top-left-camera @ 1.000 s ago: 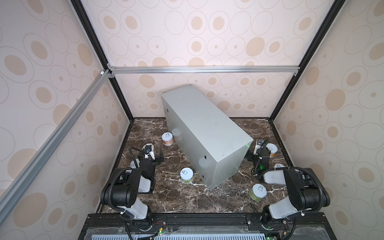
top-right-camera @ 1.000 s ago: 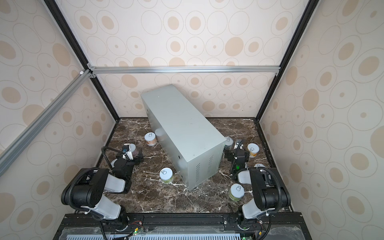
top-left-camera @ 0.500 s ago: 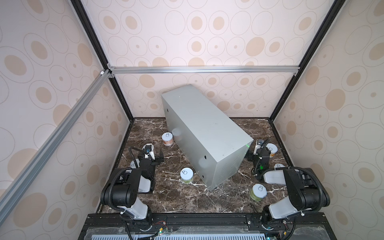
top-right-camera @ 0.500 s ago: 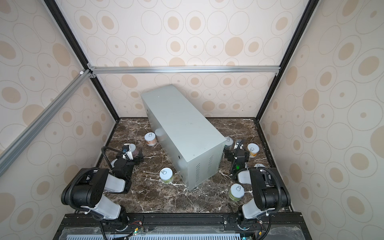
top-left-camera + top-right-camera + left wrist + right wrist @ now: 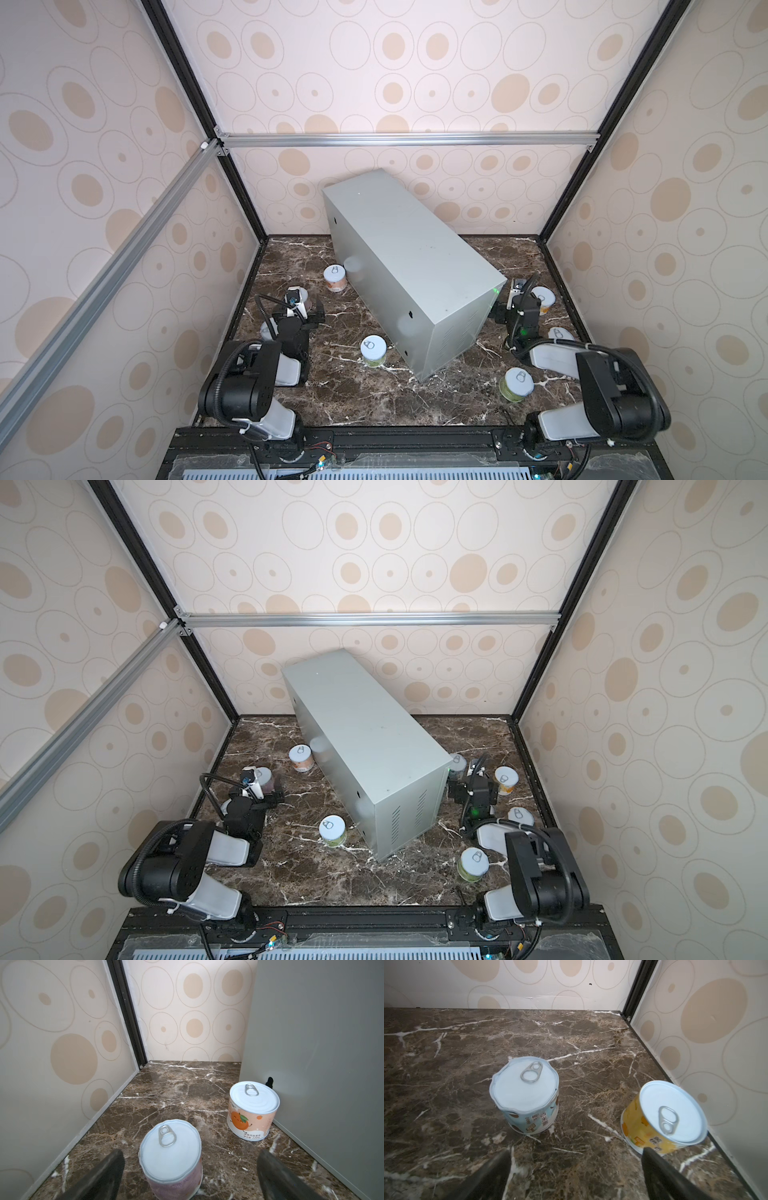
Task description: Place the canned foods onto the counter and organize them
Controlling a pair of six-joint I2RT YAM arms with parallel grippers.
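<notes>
The counter (image 5: 407,257) (image 5: 365,737) is a grey metal box lying diagonally on the marble, its top bare. Canned foods stand upright on the marble around it. My left gripper (image 5: 192,1157) is open short of a pink can (image 5: 171,1155) (image 5: 265,777), which touches neither finger. An orange can (image 5: 253,1109) (image 5: 335,278) stands ahead against the counter's side. My right gripper (image 5: 576,1154) is open over bare marble. Ahead of it is a teal can (image 5: 527,1093), and a yellow can (image 5: 668,1118) (image 5: 543,299) sits beside one fingertip.
A green can (image 5: 374,351) stands by the counter's near corner and another green can (image 5: 517,384) at the front right. One more can (image 5: 559,334) sits by the right wall, and one (image 5: 266,330) is half hidden behind the left arm. Patterned walls enclose the marble floor (image 5: 374,399).
</notes>
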